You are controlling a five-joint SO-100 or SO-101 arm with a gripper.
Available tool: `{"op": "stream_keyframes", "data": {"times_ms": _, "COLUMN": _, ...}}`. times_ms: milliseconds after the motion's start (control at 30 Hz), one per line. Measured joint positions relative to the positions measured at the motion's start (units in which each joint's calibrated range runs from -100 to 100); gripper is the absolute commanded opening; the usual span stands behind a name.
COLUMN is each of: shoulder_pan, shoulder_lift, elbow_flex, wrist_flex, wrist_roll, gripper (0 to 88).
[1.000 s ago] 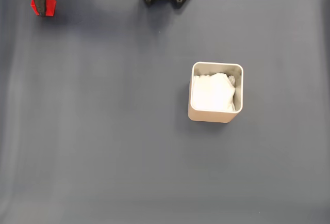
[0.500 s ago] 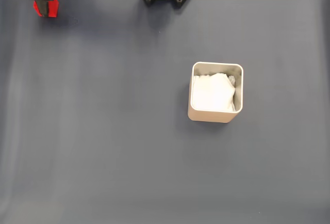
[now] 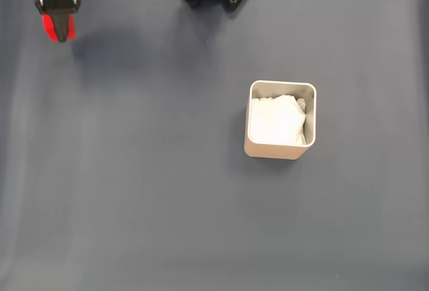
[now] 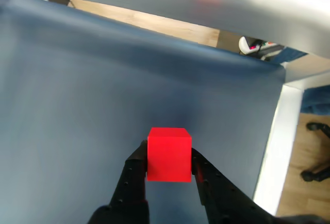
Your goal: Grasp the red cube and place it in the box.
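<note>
The jaws squeeze the red cube (image 4: pixel 168 154) tight between them — the box (image 3: pixel 280 151) waits far off, still to reach.

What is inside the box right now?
Inside the box, white padding is seen. What lies beneath it is covered. The cube is not inside; it is clamped in the gripper.

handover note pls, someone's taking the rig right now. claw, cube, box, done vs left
Claw: shut on the red cube, black fingers pressing its two sides; the cube looks lifted off the dark mat.
In the fixed view the claw sits at the top left corner.
Box: right of centre in the fixed view, upright, white padding inside, no cube in it.
Done: cube grasped.
Left: carry it across to the box, lower over the opening, release.
</note>
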Motion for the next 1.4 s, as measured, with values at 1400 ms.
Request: {"op": "stream_keyframes", "data": {"times_ms": 1400, "shoulder_pan": -46.52, "shoulder_lift": -18.10, "elbow_flex": -5.37, "wrist_flex": 8.53, "wrist_roll": 7.81, "gripper": 0.3}}
